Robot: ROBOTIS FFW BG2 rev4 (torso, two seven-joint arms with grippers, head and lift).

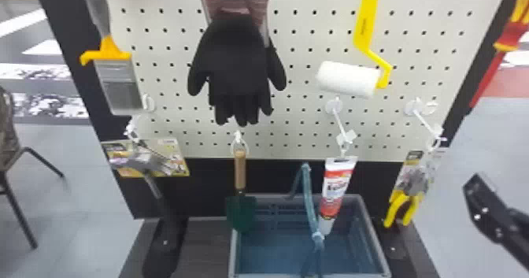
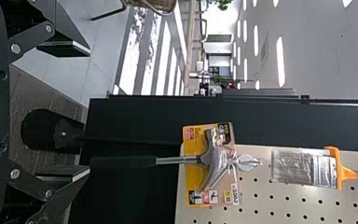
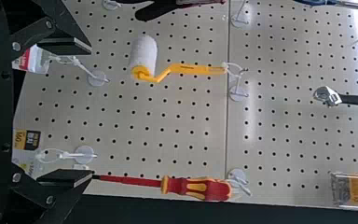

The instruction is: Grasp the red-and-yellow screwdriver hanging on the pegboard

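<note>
- Red-and-yellow screwdriver (image 1: 507,37): hangs at the right edge of the pegboard (image 1: 165,80), handle up, red shaft down. Not grasped.
- Right gripper (image 1: 481,196): off the pegboard's lower right corner in head view. Its 2 fingers are spread, nothing between them. In right wrist view the shaft tip shows near 1 finger; can't tell if they touch.
- Left gripper (image 2: 89,110): 2 fingers spread, empty, near the pegboard's lower left.
- Pegboard left side: paintbrush (image 1: 118,80), claw hammer (image 2: 212,156) below it.
- Pegboard upper middle: black work gloves (image 1: 238,60); yellow-handled paint roller (image 1: 348,79) to their right.
- Pegboard bottom edge: garden trowel (image 1: 240,171), red-and-white tube (image 1: 336,188), yellow-handled pliers (image 1: 401,208).
- Plastic crate (image 1: 372,234): below the pegboard.
</note>
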